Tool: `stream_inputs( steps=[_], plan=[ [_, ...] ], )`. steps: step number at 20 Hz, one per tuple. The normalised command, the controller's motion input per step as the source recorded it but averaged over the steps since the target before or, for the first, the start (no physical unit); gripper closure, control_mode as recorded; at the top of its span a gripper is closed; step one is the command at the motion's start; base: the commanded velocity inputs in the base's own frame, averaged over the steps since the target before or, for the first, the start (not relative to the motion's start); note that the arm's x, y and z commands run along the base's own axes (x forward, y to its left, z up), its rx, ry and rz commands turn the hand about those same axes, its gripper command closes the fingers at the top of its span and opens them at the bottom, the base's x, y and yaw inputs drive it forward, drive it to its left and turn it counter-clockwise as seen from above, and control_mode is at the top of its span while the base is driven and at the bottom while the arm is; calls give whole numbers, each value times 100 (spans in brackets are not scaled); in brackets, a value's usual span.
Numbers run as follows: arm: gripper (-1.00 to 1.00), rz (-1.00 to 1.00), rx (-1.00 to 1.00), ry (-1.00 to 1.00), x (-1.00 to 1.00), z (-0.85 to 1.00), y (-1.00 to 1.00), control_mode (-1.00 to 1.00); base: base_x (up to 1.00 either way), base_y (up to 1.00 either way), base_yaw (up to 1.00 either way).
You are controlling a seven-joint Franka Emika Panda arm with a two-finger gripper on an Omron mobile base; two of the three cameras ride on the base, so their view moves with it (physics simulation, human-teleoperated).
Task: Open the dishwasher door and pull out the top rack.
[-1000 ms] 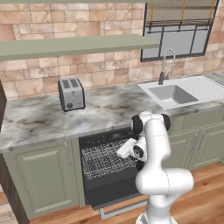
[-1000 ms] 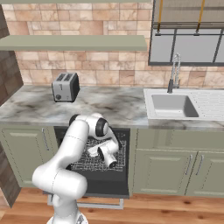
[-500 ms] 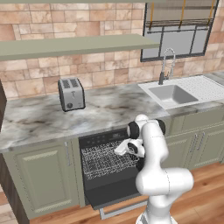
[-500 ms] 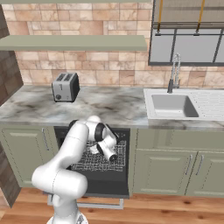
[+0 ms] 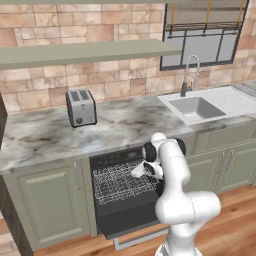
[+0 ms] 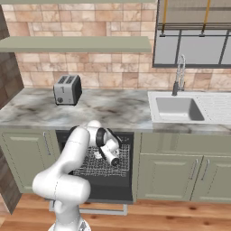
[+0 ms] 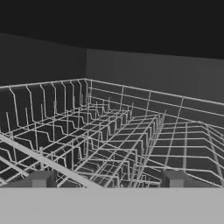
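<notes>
Wires fill the shallow silvery-white wire top rack [image 7: 109, 131], which sits in the dark hole of the dishwasher, under the grey marble counter [image 5: 120, 125]. The wide black flat dishwasher door [image 5: 130, 220] is already folded down, with its long silver bar handle [image 5: 142, 239] low by the wood floor. The rack looks mostly inside, so pulling it out seems to be the job left.

The robot's small dark two-finger gripper [image 7: 107, 180] is right at the front edge of the rack. Its two fingertips [image 7: 41, 178] are wide apart, one on each side of a thin front wire that slants between them. Nothing is held.

What could go wrong? The wire is skinny. If the fingers close too high or too low, they may miss it. If the pull goes crooked, the wire could slip out, or the rack could get stuck on one side.
</notes>
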Motion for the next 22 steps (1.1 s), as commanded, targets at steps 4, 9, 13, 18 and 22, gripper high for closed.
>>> stream_inputs(
  steps=[4,9,13,18,22],
  plan=[
    [-100,0,-3,8,34,-28,-2,-100,0,0,0],
    [-100,2,-6,9,19,-29,-4,-100,0,0,0],
    [-100,5,-17,24,-4,-43,-30,-100,0,0,0],
    [-100,5,-22,29,-22,-42,-41,-100,0,0,0],
    [-100,4,-22,25,-40,-39,-44,-100,0,0,0]
  ],
)
